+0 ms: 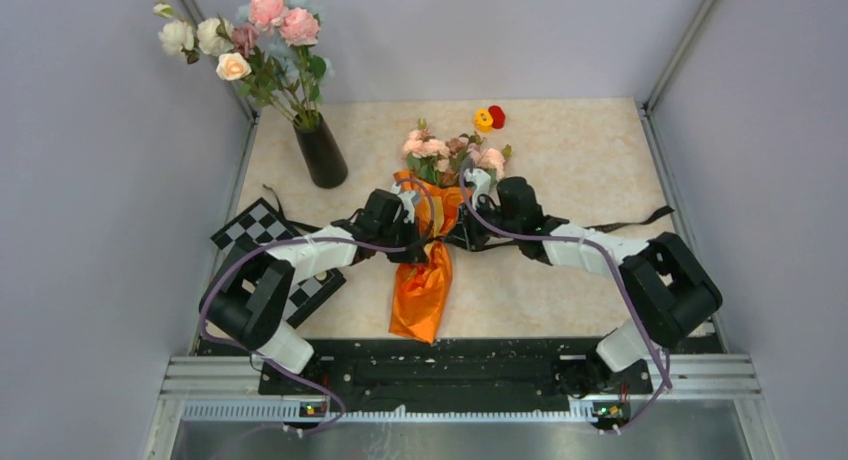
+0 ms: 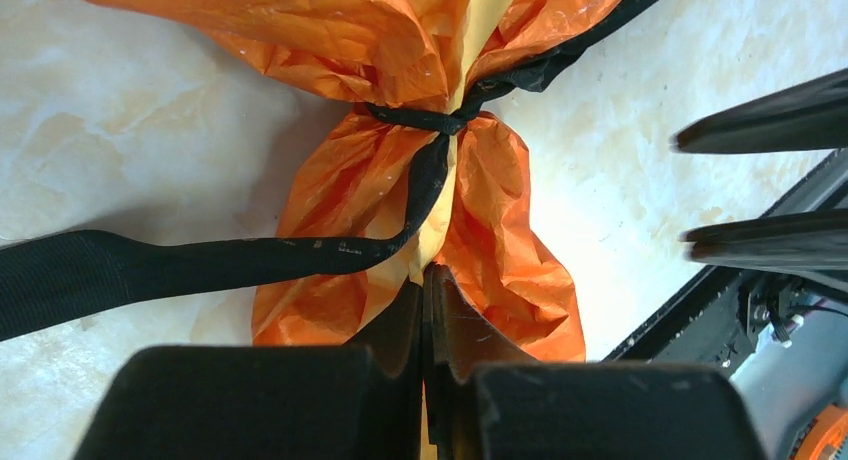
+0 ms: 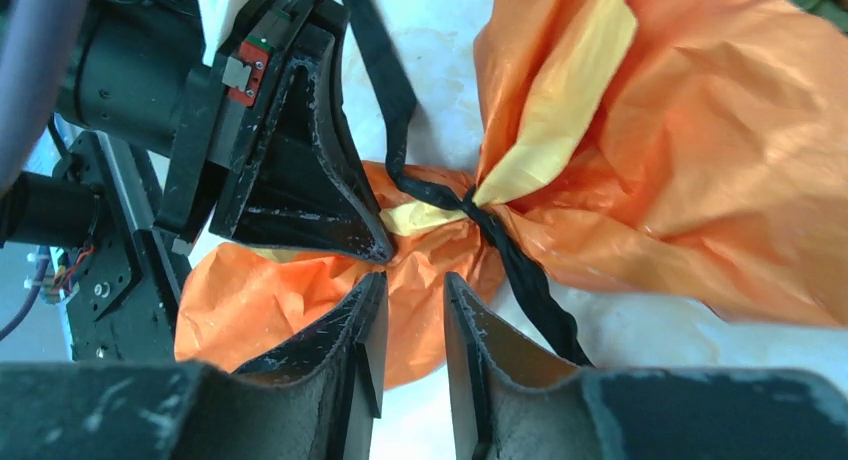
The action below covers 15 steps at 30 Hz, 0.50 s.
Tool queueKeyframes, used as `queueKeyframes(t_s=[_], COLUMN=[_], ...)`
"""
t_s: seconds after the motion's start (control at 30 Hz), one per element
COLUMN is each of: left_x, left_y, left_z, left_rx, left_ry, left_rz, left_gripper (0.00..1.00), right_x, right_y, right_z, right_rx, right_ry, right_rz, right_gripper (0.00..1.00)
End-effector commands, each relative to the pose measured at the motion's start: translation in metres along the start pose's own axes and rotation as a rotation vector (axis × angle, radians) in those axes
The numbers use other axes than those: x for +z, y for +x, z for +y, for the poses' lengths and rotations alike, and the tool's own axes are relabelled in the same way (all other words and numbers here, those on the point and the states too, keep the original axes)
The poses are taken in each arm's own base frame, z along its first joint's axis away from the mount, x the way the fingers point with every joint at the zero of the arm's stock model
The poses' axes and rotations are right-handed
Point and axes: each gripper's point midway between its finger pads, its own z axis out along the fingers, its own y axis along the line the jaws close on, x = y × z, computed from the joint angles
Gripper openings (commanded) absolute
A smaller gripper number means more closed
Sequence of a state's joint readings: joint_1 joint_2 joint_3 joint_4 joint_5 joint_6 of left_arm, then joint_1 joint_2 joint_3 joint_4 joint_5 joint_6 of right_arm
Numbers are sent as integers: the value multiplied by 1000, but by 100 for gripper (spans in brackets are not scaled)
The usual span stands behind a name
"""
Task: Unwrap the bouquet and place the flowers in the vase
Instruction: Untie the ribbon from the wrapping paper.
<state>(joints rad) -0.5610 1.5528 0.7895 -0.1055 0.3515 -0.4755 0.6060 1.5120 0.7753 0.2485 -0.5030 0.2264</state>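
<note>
The bouquet [image 1: 428, 270] lies mid-table, its orange paper cone [image 2: 500, 260] cinched by a black ribbon [image 2: 200, 260] knotted at the waist [image 3: 478, 212]. The flowers [image 1: 450, 152], pink and peach, stick out of the far end. My left gripper [image 2: 428, 270] is shut, pinching a fold of the orange and yellow paper just below the knot. Opposite it, my right gripper [image 3: 415, 277] is open with nothing between its fingers, its tips just short of the paper beside the knot. The black vase [image 1: 322, 155] stands at the back left.
A tall white-and-pink flower bunch [image 1: 255, 40] fills the vase. Loose yellow and red heads [image 1: 489, 117] lie behind the bouquet. A checkerboard [image 1: 255, 225] lies under the left arm. Ribbon tails trail left [image 1: 290, 215] and right [image 1: 640, 220].
</note>
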Motion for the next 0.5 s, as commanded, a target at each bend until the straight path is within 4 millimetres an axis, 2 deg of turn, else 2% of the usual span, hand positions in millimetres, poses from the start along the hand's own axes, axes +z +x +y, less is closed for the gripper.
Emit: queueKeyframes(t_s=[0.0, 0.2, 0.47], left_x=[-9, -7, -6], left_y=[7, 7, 9], left_z=[-9, -9, -7], left_rx=[39, 27, 21], left_ry=[62, 70, 66], left_rz=[28, 30, 33], left_gripper=[0, 0, 0], right_x=[22, 42, 52], right_y=[-16, -14, -3], right_z=[16, 8, -9], right_rx=[-75, -96, -107], right_ry=[-83, -67, -20], right_rz=[-13, 11, 53], right_gripper=[28, 24, 24])
